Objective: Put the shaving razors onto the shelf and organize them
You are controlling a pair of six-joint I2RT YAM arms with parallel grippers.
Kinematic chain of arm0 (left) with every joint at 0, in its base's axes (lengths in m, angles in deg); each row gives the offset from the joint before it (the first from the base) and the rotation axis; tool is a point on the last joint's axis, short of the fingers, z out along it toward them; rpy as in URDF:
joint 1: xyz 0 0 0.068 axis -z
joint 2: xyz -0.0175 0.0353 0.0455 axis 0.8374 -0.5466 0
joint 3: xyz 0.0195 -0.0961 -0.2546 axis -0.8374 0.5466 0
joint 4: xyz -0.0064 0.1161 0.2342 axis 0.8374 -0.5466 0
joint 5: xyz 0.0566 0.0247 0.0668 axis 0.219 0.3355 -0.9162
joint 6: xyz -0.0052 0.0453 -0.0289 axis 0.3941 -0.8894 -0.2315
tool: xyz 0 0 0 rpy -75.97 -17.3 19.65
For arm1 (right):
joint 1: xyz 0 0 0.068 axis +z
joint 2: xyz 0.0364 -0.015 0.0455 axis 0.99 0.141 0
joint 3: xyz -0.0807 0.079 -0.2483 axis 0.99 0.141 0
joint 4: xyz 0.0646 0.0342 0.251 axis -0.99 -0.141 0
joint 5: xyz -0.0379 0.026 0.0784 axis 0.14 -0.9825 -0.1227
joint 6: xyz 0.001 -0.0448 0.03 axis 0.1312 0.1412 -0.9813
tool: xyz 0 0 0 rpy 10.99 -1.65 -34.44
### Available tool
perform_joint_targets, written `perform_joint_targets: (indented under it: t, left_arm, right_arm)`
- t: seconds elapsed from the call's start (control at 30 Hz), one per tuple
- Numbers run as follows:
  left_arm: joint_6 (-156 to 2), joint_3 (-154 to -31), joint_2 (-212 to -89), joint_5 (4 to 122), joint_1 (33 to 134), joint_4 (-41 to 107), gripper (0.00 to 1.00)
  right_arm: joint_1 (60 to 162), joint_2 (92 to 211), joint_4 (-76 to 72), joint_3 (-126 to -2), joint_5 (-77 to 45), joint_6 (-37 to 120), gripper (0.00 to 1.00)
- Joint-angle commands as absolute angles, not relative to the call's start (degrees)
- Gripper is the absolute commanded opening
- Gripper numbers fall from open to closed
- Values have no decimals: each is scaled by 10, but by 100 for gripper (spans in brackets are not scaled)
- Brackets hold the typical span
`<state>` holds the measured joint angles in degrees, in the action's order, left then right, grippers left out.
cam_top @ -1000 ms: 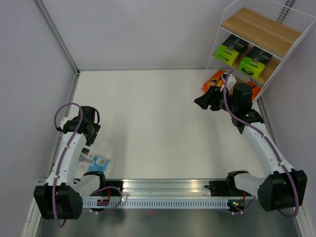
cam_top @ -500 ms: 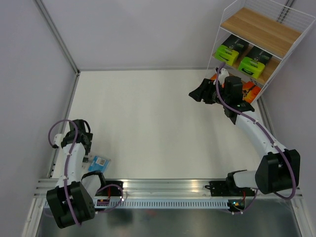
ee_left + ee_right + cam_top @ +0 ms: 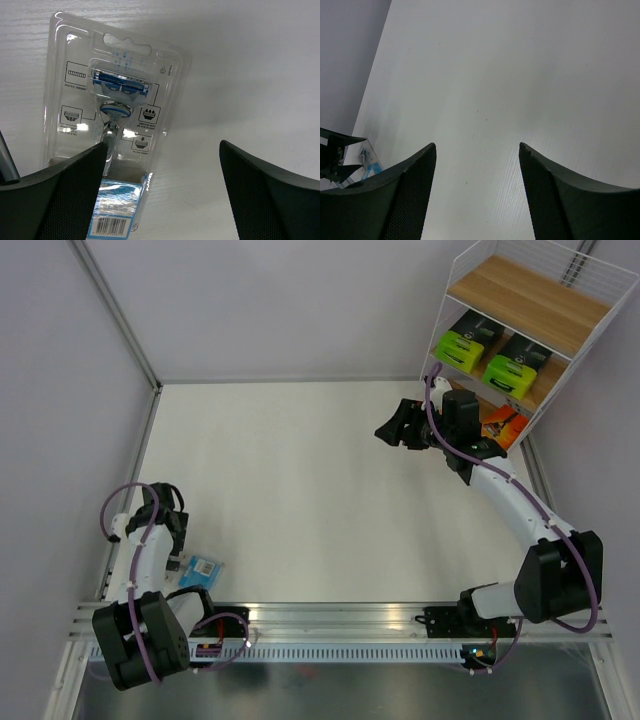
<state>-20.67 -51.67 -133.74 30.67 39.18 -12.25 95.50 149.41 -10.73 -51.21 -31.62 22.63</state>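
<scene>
A white table (image 3: 330, 490) is pictured from above, with the wire shelf (image 3: 525, 302) at the upper right of the frame. Two black-and-green boxes (image 3: 468, 344) are seen side by side on its middle board, and orange cards (image 3: 503, 426) are partly hidden on the lowest. The right claw (image 3: 395, 430) is held open and empty just left of the shelf. At lower left, the left claw (image 3: 163, 145) is spread wide over a clear razor pack (image 3: 117, 100) laid flat on the table.

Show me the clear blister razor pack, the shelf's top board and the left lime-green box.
Clear blister razor pack (image 3: 117, 125): left wrist view, blister's middle.
Light-brown top wooden board (image 3: 525, 295): top external view, bare middle.
Left lime-green-ended black box (image 3: 462, 344): top external view, green end.
</scene>
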Motion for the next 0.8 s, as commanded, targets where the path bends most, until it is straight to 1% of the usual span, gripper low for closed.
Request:
perform_joint_targets:
  t: [0.0,0.1,0.23,0.37,0.5,0.7,0.73,0.77]
  left_arm:
    - [-186,-498,-1350,307,383,-117,98]
    - [-183,-508,-1344,316,381,-137,98]
    - [-164,-526,-1322,291,381,-199,98]
    - [-164,-530,-1286,280,380,-224,98]
    - [-167,-522,-1284,272,380,-225,98]
    - [-196,-472,-1302,308,381,-131,91]
    - [-203,-473,-1307,311,380,-121,89]
    - [-222,-476,-1308,311,381,-112,85]
  right_arm:
    - [960,1499,-108,-539,-305,236,73]
    - [961,1502,-113,-540,-305,237,73]
    - [961,1507,-113,-539,-302,239,73]
    - [964,1514,-111,-539,-303,236,73]
    - [967,1516,-109,-538,-303,235,73]
    - [971,1515,-115,-537,-301,238,73]
    - [970,1514,-115,-537,-301,239,73]
    - [971,1511,-118,-539,-299,241,73]
